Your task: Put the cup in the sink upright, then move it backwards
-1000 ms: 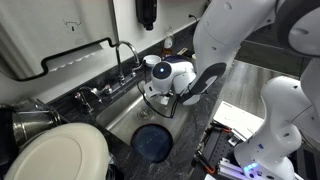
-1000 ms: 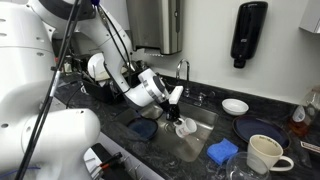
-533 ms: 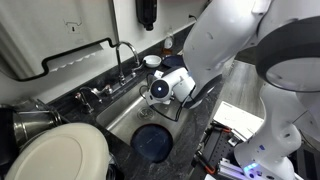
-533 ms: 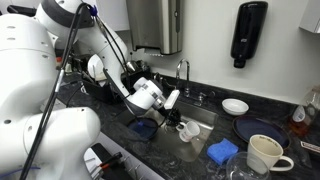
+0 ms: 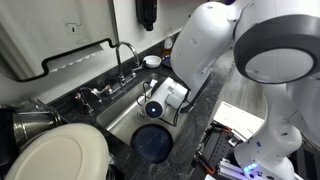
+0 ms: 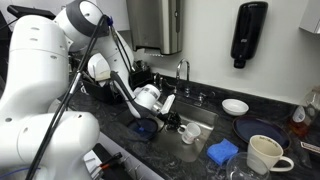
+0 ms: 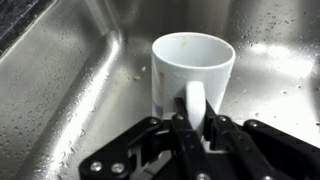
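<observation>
A white cup (image 7: 190, 62) stands upright on the floor of the steel sink (image 7: 60, 95), its handle towards the camera in the wrist view. My gripper (image 7: 195, 120) is shut on that handle, one finger on each side. In an exterior view the cup (image 6: 190, 131) shows small and white in the sink basin, just beyond the gripper (image 6: 174, 122). In an exterior view the gripper (image 5: 152, 108) reaches down into the sink (image 5: 122, 118) and hides the cup.
A faucet (image 5: 125, 55) stands behind the sink. A blue plate (image 5: 152, 143) lies at the sink's front. A large white plate (image 5: 60, 155) and a metal pot (image 5: 30, 120) sit beside it. A blue plate (image 6: 258, 130), white bowl (image 6: 236, 106), cream mug (image 6: 262, 153) and blue sponge (image 6: 222, 151) are on the counter.
The gripper has moved lower into the sink and turned a little. It still holds the cup.
</observation>
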